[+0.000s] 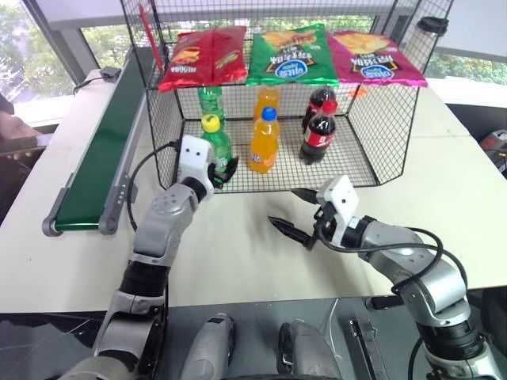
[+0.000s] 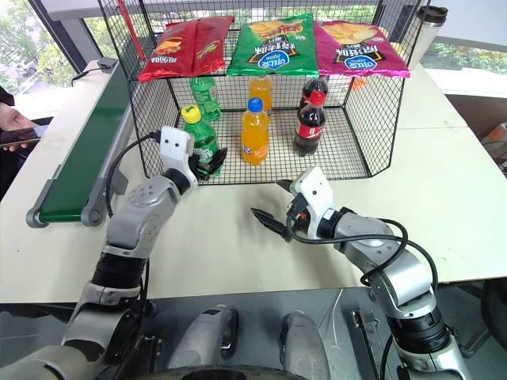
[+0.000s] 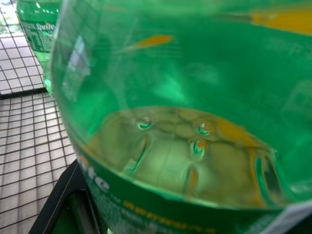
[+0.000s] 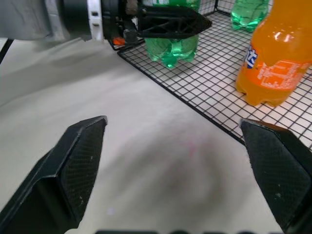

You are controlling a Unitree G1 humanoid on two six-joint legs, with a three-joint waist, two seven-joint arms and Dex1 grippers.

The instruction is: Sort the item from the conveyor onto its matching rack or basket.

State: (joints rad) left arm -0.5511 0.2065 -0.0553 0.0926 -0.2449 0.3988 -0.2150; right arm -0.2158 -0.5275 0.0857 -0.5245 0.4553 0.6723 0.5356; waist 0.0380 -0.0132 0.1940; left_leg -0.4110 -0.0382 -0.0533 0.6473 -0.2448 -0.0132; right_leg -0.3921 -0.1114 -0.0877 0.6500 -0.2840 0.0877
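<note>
Overhead, the left gripper (image 1: pixel 224 169) is clamped on the yellow-capped bottle (image 1: pixel 215 141), upright at the front left of the wire cage (image 1: pixel 380 134), well clear of the conveyor (image 1: pixel 95 162). Its wrist view shows green plastic close up; whether the base rests on the mesh is probably undecidable. From the right wrist view, the right gripper (image 4: pixel 183 165) stands wide and empty over the table (image 1: pixel 238 253). Placing is under way; next, settle it and release.

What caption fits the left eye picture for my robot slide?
Left gripper holds the yellow-capped green bottle over the black wire cage's mesh floor; right gripper waits open.
</note>
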